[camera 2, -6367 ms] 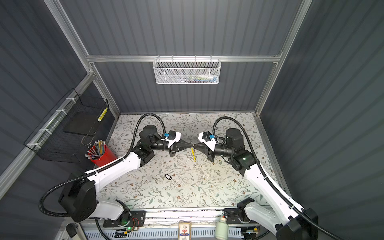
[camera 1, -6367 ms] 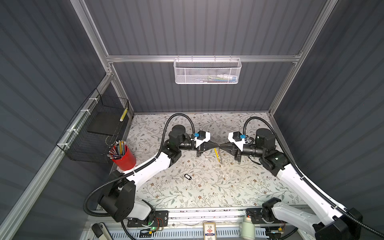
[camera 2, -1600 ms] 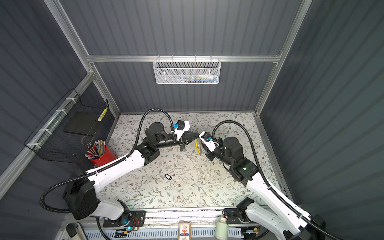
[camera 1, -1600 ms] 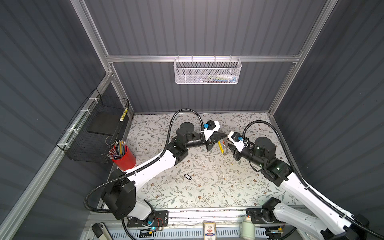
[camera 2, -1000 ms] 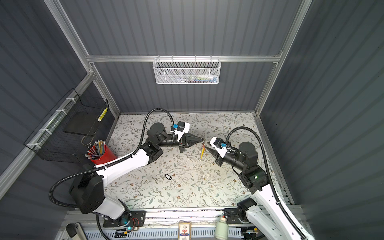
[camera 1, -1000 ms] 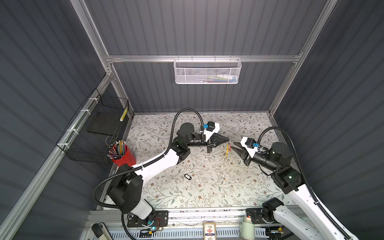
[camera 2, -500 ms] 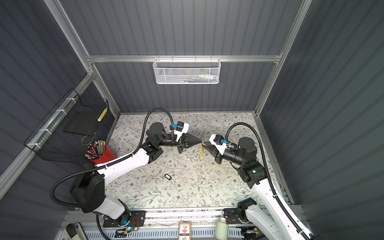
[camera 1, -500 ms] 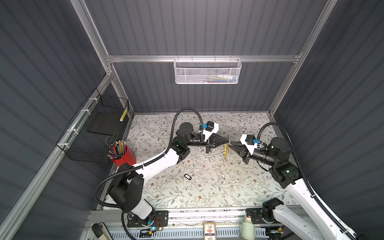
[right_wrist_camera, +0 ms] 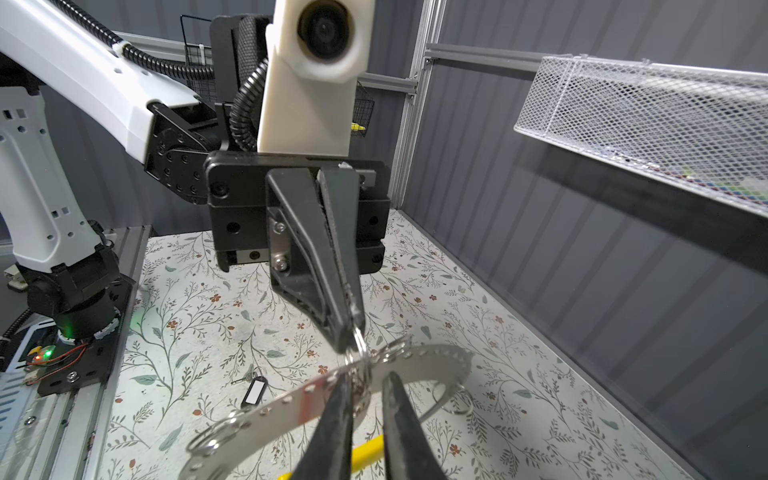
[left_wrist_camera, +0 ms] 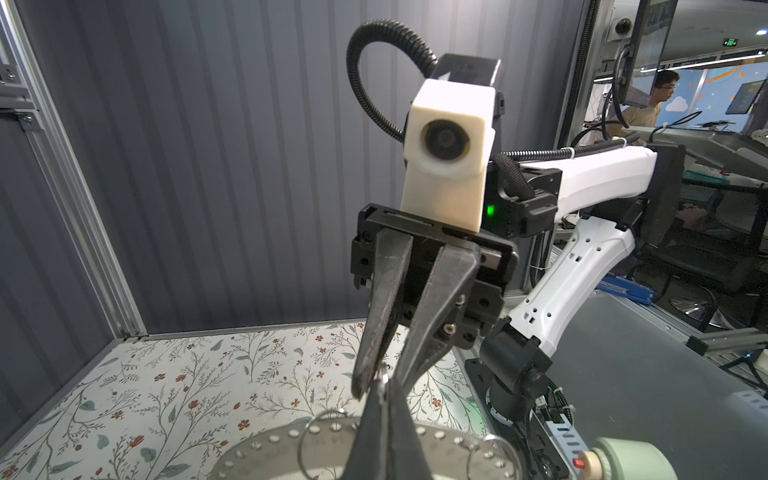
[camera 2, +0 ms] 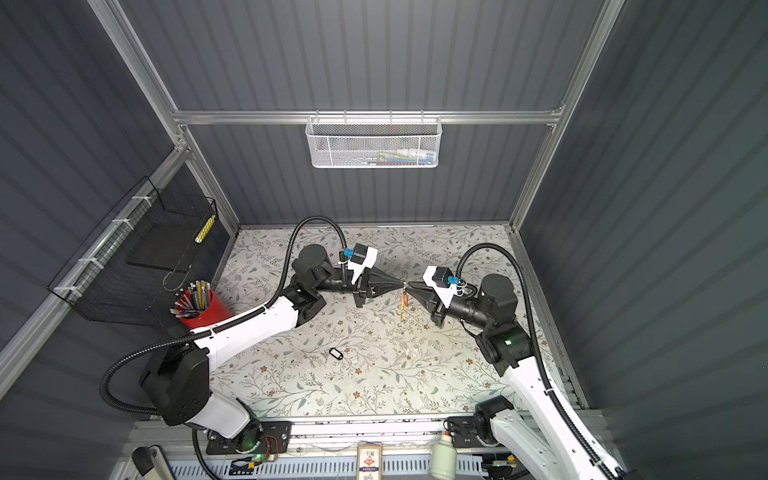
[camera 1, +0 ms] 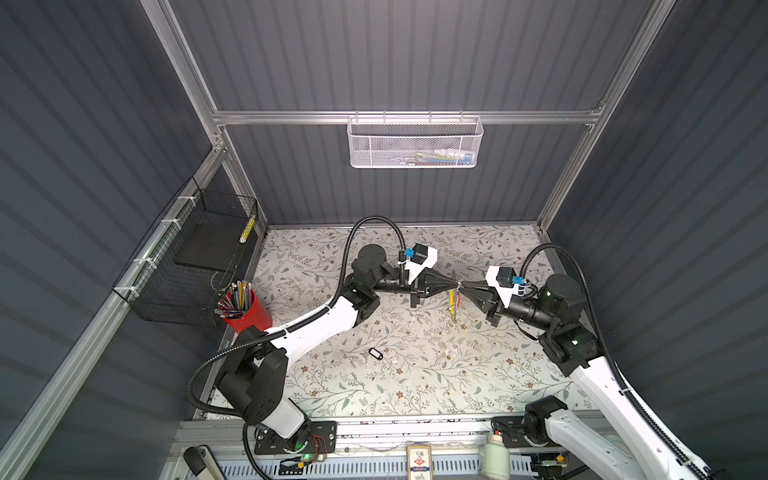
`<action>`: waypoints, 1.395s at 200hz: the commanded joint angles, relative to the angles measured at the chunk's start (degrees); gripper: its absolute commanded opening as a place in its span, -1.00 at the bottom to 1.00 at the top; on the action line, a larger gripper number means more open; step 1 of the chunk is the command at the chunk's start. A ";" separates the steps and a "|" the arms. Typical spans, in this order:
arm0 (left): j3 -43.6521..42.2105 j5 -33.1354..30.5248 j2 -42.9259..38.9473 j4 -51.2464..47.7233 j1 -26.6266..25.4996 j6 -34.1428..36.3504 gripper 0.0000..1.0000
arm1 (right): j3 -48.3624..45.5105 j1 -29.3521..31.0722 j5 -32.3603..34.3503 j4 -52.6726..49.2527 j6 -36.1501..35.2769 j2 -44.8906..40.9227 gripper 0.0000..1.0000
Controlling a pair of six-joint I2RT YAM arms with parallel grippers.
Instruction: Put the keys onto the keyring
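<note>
Since a moment ago the keyring (camera 1: pixel 452 300) (right_wrist_camera: pixel 428 357) has been carried slightly rightward. The two end effectors face each other tip to tip above the middle of the desk (camera 1: pixel 415 374). The keyring hangs just under that meeting point, clear of the desk.

In both top views it shows edge-on, as a thin line with its long axis running from the tips toward the near side. Its yellow segment is on the left, and the orange-red tag (camera 1: pixel 457 300) is just beside it on the right. The hoop shape cannot be read there. The right wrist view shows a flat perforated band lying crosswise. The right arm's own fingers partly hide it, and the picture edge cuts it off.

The left end effector (camera 1: pixel 456 285) (right_wrist_camera: pixel 352 334) is pinched closed on a small split ring of the keyring. The right end effector (camera 1: pixel 462 285) (right_wrist_camera: pixel 368 380) has its fingers narrowly parted, straddling the cluster of rings. Whether they touch it is hard to tell.

The black-tag key (camera 1: pixel 375 353) (right_wrist_camera: pixel 254 390) lies flat on the desk, well apart to the near left. Its tag's long axis runs from far left to near right, white insert up. Its tiny metal key shows only in the right wrist view.
</note>
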 commanded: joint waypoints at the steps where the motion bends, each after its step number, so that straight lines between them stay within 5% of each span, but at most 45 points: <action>1: 0.79 1.98 -0.29 0.97 0.25 -0.50 -1.00 | -0.14 -0.19 -1.31 1.33 0.59 -0.14 -0.71; 63: 1.30 2.44 0.28 -0.85 0.26 0.43 -1.00 | -0.48 -0.18 -2.53 1.21 -0.01 -0.75 -0.99; 119: 2.13 1.18 -0.15 -6.71 0.30 4.62 -1.00 | -0.42 -0.19 -2.73 0.76 0.02 -0.85 -1.00; 146: 2.10 -0.58 -0.84 -8.70 0.25 6.52 -0.75 | 0.01 -0.19 -2.64 -0.82 0.00 -0.53 -1.00; 192: 5.64 -3.12 -2.50 -23.39 0.25 18.12 -0.49 | 1.58 -0.18 -2.46 -5.17 -0.92 0.62 -1.00; 230: 11.45 -5.85 -2.78 -38.79 -0.47 30.10 -0.50 | 4.12 -0.19 -2.73 -10.77 -2.65 2.84 -1.00; 279: 15.12 -6.85 -1.17 -47.66 -1.46 36.16 -0.61 | 4.87 -0.18 -3.16 -10.69 -2.96 3.46 -1.00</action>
